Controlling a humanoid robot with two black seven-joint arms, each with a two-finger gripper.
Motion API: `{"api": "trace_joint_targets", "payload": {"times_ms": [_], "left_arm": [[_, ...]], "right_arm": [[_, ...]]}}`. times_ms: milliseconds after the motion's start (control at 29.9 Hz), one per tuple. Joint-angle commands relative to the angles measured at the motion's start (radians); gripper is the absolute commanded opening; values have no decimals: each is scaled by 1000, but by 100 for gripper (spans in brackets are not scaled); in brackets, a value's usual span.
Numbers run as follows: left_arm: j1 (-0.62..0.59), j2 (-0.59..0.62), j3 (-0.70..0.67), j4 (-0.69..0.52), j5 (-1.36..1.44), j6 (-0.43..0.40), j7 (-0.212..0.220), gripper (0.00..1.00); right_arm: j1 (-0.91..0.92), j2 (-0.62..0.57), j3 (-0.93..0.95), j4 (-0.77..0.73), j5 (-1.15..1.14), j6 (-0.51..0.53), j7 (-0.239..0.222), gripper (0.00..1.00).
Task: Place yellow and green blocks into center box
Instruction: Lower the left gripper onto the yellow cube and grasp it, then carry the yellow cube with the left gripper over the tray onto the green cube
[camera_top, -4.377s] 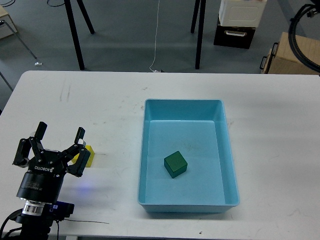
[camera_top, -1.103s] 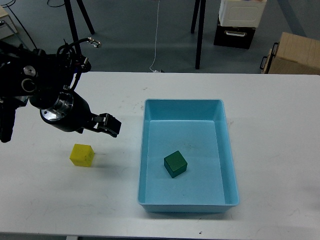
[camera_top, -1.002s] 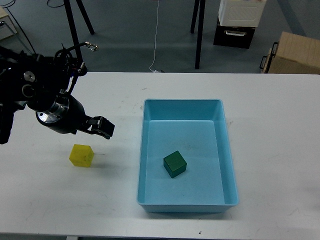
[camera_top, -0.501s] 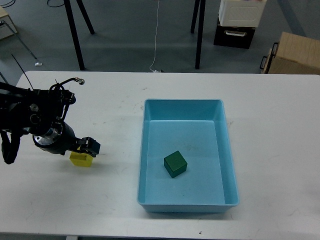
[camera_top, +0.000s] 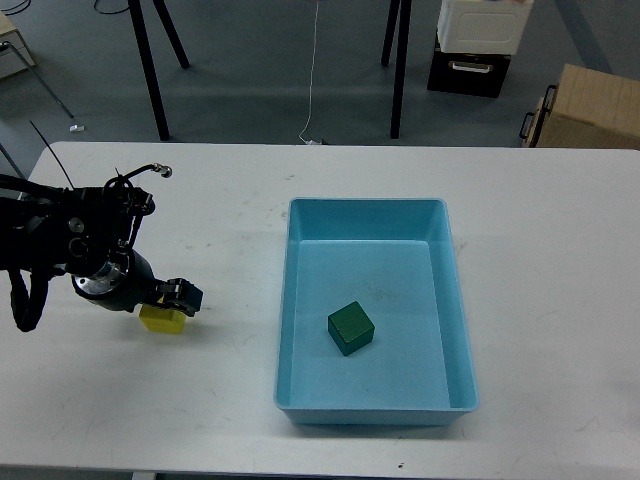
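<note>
A light blue box stands on the white table, right of centre. A dark green block lies inside it, toward the near left. A yellow block lies on the table to the left of the box. My left gripper is low over the yellow block's top, with a black finger at its right side. The arm hides the block's far part, and I cannot tell how the jaws stand. My right gripper is out of view.
Beyond the table's far edge are black stand legs, a white and black bin and a cardboard box on the grey floor. A thin cable loops up from my left arm.
My left arm swung down from above the table to the yellow block. Over the last half second it moved a little. The blocks and box stayed put.
</note>
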Motion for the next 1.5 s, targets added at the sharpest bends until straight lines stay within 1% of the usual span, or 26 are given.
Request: {"api": "trace_joint_targets", "payload": {"times_ms": [0, 33, 67, 134, 167, 234, 267, 368, 434, 501, 535, 601, 702, 768, 835, 902, 1002, 1036, 1303, 1470], "left_arm": [[27, -18, -15, 24, 55, 0, -43, 93], [29, -19, -16, 24, 69, 0, -44, 85], [29, -21, -14, 25, 75, 0, -35, 76], [29, -21, -6, 25, 78, 0, -24, 45], [29, -21, -3, 25, 80, 0, -14, 28], [29, -16, 0, 25, 92, 0, 5, 6], [29, -15, -2, 24, 107, 0, 6, 3], [29, -9, -14, 18, 138, 0, 6, 0], [21, -1, -28, 12, 137, 0, 8, 0], [3, 1, -90, 4, 132, 0, 9, 0], [-17, 1, -141, -8, 131, 0, 12, 0], [-71, -7, -196, -36, 124, 0, 15, 0], [-176, -27, -216, -67, 50, 0, 17, 0], [-261, -77, -215, -87, -36, 0, 19, 0], [-322, -159, -210, -87, -105, 0, 20, 0], [-352, -289, -203, -59, -135, 0, 19, 0], [-350, -484, -143, 7, -136, 0, 19, 0], [-346, -496, -109, 10, -138, 0, 19, 0], [-338, -496, -81, 30, -141, 0, 19, 0], [-281, -496, -69, 25, -141, 0, 19, 3]], "right_arm": [[0, 0, 1, 0, 0, 0, 0, 96], [-1, 0, 0, 0, 0, 0, 0, 96], [-3, -2, 0, 0, 0, 0, 0, 96], [-11, 0, 3, 2, 0, 0, 0, 96], [-15, 0, 4, 2, 0, 0, 0, 96], [-17, -2, 6, 2, 0, 0, 0, 96], [-18, -2, 6, 2, 0, 0, 0, 96], [-20, 0, 4, 2, 0, 0, 0, 96], [-23, 0, 4, 2, 0, 0, 0, 96], [-26, 0, 4, 2, 0, 0, 0, 96], [-28, 0, 4, 2, 0, 0, 0, 96], [-32, 0, 6, 3, 0, 0, 0, 96], [-38, 0, 12, 3, 0, 0, 0, 96], [-41, 0, 14, 3, 0, 0, 0, 96], [-41, 1, 14, 3, 0, 0, 0, 96], [-41, 3, 9, 2, 0, 0, 1, 96], [-43, 3, 6, 3, -2, 0, 1, 96], [-43, 1, 7, 3, -2, 0, 0, 96], [-46, 1, 26, 0, -11, 0, 1, 96], [-44, 1, 23, -2, -12, 0, 0, 96]]}}
